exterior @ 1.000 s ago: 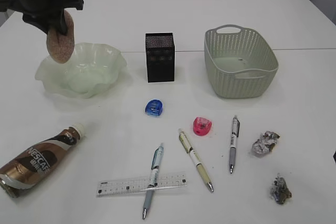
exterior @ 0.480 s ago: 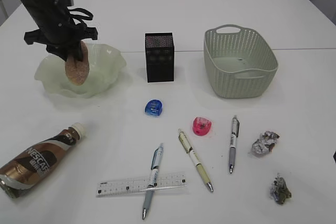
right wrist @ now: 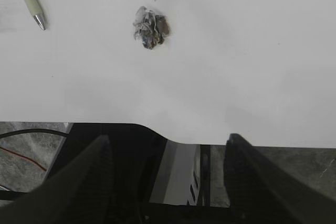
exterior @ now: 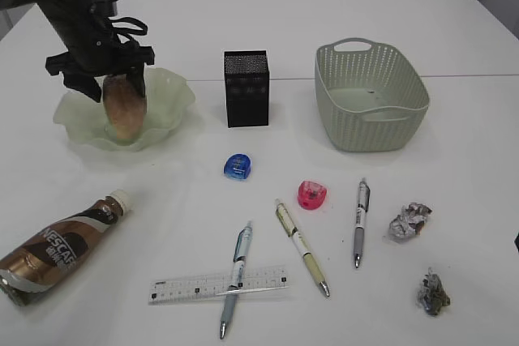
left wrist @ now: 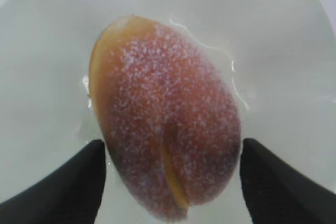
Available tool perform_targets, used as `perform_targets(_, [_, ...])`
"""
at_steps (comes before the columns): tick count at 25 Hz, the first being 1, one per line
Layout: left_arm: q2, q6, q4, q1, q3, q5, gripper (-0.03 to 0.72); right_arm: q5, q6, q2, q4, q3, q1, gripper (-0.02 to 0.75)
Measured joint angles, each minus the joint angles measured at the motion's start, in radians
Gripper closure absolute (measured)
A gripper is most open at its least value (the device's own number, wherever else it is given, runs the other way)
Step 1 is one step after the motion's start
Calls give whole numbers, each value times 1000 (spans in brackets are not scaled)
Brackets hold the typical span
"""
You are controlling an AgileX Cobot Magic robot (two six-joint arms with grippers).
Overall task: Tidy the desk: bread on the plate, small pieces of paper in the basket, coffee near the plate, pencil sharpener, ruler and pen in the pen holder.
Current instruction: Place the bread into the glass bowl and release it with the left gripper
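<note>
Exterior: my left gripper (exterior: 122, 79) is over the plate (exterior: 174, 99) at far left of the counter (exterior: 243, 22), bread (exterior: 124, 108) standing on end in the plate under it. Holder (exterior: 246, 87) sits mid-counter, basket (exterior: 371, 96) to its right. Coffee (exterior: 61, 248) lies on its side front left, well apart from the plate. Blue sharpener (exterior: 238, 166) and pink sharpener (exterior: 312, 194) sit in front of the holder. Ruler (exterior: 218, 284) lies front centre with one pen (exterior: 236, 277) across it; a second pen (exterior: 301, 245) and third pen (exterior: 361, 220) lie to the right. Two paper balls, paper (exterior: 409, 220) and darker paper (exterior: 433, 292), at front right.

Left wrist: left gripper fingers (left wrist: 79, 179) spread wide either side of the bread (left wrist: 165, 119). The left one is just beside it; so is the right one. Nothing gripped. Bread rests on the plate (left wrist: 283, 51).

Right wrist: right gripper (right wrist: 168, 171) hangs over the counter's front edge, jaws wide apart, holding nothing. Darker paper (right wrist: 150, 27) lies ahead on the counter; two pen tips (right wrist: 32, 1) at top left.
</note>
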Motion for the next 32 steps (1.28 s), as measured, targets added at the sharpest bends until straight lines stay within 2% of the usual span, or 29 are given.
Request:
perform_targets(15, [-16,2,-4,0,0,35,101,0,-1,0,0,0,0,248])
perform_targets(22, [-107,24,-2,0,0,141,109,0,-1,0,0,0,0,248])
perform_targets(26, [-177,46,8,0,0,250,141,0,-1,0,0,0,0,248])
perform_targets(32, [-304,77,-27,0,0,277,188,0,-1,0,0,0,0,248])
